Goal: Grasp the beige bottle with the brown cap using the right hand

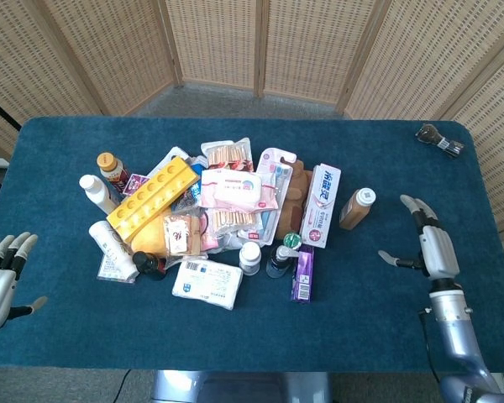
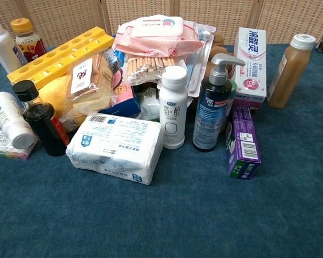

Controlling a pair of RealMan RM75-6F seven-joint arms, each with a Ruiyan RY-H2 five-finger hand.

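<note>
Bottle (image 1: 111, 170) matching the task stands upright at the right edge of the clutter on the blue table (image 1: 386, 327): small, beige-bodied with a white cap, just beside the toothpaste box. Right hand (image 1: 428, 243) hovers at the table's right side, fingers spread, holding nothing, a short way from it. Left hand (image 1: 0, 281) sits at the near left edge, fingers apart, empty.
</note>
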